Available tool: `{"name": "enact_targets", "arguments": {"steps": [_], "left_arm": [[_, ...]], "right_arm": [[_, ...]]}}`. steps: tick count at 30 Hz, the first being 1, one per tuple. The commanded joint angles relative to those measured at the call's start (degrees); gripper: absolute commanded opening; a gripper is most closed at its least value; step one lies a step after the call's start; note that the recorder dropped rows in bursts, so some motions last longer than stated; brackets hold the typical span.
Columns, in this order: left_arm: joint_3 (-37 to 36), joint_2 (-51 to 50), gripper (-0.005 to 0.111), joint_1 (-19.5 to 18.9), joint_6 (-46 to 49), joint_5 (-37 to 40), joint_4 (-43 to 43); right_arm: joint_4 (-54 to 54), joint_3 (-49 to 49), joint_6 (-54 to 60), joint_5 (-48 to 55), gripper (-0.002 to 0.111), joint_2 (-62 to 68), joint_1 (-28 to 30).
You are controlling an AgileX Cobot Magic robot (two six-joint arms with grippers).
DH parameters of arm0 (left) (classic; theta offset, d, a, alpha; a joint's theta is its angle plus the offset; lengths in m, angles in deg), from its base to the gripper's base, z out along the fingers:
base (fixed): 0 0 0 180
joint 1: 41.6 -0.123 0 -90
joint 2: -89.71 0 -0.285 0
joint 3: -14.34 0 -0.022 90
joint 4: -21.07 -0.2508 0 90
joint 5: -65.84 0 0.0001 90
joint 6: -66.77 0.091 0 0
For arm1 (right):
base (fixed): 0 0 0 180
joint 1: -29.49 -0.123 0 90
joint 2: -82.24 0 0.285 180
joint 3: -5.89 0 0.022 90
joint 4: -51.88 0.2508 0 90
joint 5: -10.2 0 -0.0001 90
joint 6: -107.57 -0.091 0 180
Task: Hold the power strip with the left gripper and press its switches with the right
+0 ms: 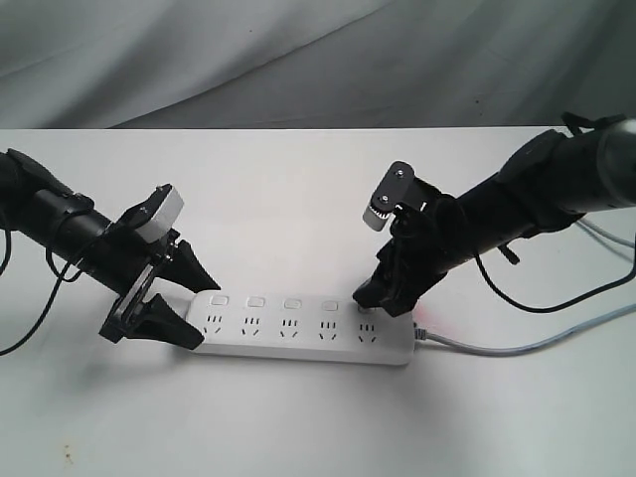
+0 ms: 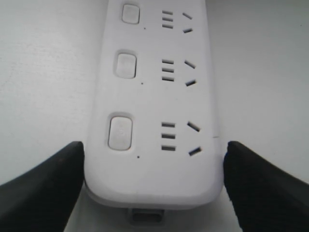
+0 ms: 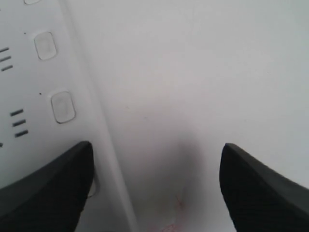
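Exterior: power strip (image 1: pixel 298 338) lies flat on the white table (image 1: pixel 298 189), front centre. Left gripper (image 1: pixel 204 313) straddles its left end. Right gripper (image 1: pixel 383 301) stands at the cord end, one finger tip down at the last of the switches (image 1: pixel 292 302); contact not resolvable.

Left wrist: fingers (image 2: pixel 43 186) set against both long edges of the strip, clamping it.

Right wrist: fingers (image 3: pixel 46 188) wide apart, one over the end switch, the other over bare table.

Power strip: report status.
Left gripper clamped on power strip, near end. Right gripper open, one finger over its opposite end. Nothing blocking.
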Motion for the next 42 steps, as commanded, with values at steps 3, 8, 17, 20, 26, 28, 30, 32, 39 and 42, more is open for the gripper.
{"name": "enact_targets", "arguments": {"steps": [3,8,17,20,26,28,30,32,39,42], "left_arm": [[-0.1,-0.8,0.049,0.0,0.1,-2.4,-2.0],[-0.1,-0.8,0.049,0.0,0.1,-2.4,-2.0],[-0.1,-0.8,0.049,0.0,0.1,-2.4,-2.0],[-0.1,-0.8,0.049,0.0,0.1,-2.4,-2.0],[-0.1,-0.8,0.049,0.0,0.1,-2.4,-2.0],[-0.1,-0.8,0.049,0.0,0.1,-2.4,-2.0],[-0.1,-0.8,0.049,0.0,0.1,-2.4,-2.0],[-0.1,-0.8,0.049,0.0,0.1,-2.4,-2.0],[-0.1,-0.8,0.049,0.0,0.1,-2.4,-2.0],[-0.1,-0.8,0.049,0.0,0.1,-2.4,-2.0]], "right_arm": [[14.0,-1.4,8.7,-1.9,0.067,-7.2,0.4],[18.9,-1.4,7.5,-15.4,0.067,-24.0,0.4],[29.9,-1.4,1.5,-56.1,0.067,-45.1,0.4],[36.1,-1.4,2.2,-67.8,0.067,-50.2,0.4],[44.7,-1.5,8.8,-85.4,0.067,-57.0,0.4],[44.7,-1.8,12.7,-84.4,0.067,-58.7,0.2],[44.7,-1.8,17.1,-80.6,0.067,-59.8,-0.4],[44.7,-1.8,19.9,-74.5,0.067,-61.2,-1.8],[44.7,-1.8,17.8,-36.1,0.067,-66.2,-4.6],[44.7,-1.8,12.1,-30.3,0.067,-66.3,-4.6]]}}
